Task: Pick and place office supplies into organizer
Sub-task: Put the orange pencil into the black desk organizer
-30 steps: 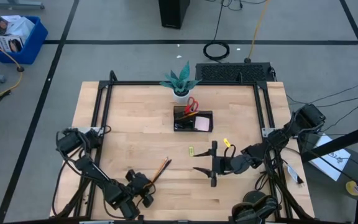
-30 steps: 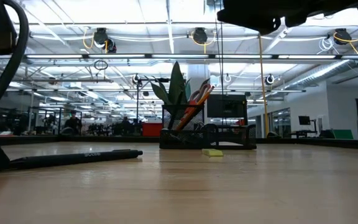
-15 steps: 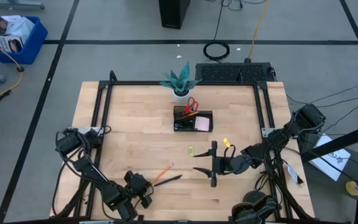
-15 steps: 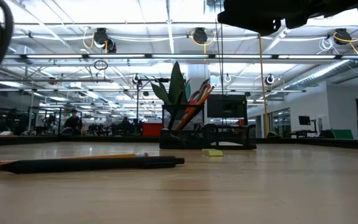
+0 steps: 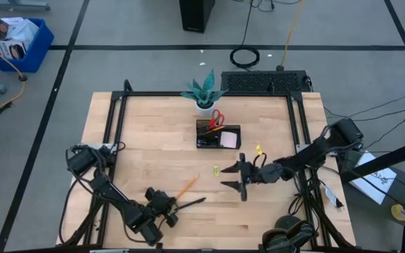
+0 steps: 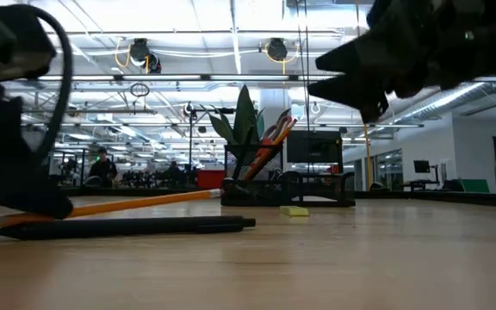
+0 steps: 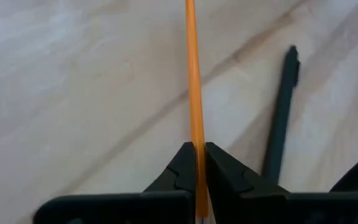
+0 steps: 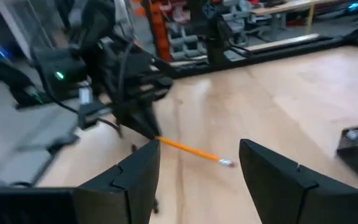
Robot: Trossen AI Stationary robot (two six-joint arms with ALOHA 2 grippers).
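Slippage is the risk: the left gripper [image 7: 197, 163], near the table's front edge, pinches the orange pencil [image 5: 185, 189] towards one end, so it may pivot or drop beside the black pen [image 5: 190, 203]. Right gripper [image 5: 239, 176] hovers spread mid-table, below the organizer [image 5: 217, 135].

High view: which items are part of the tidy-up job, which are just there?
Job:
- orange pencil, clamped in the left gripper
- black pen on the table
- yellow clip
- organizer with red scissors and pink sticky pad
- right gripper, open, holding nothing

Just there:
- potted plant
- blue bin on the floor
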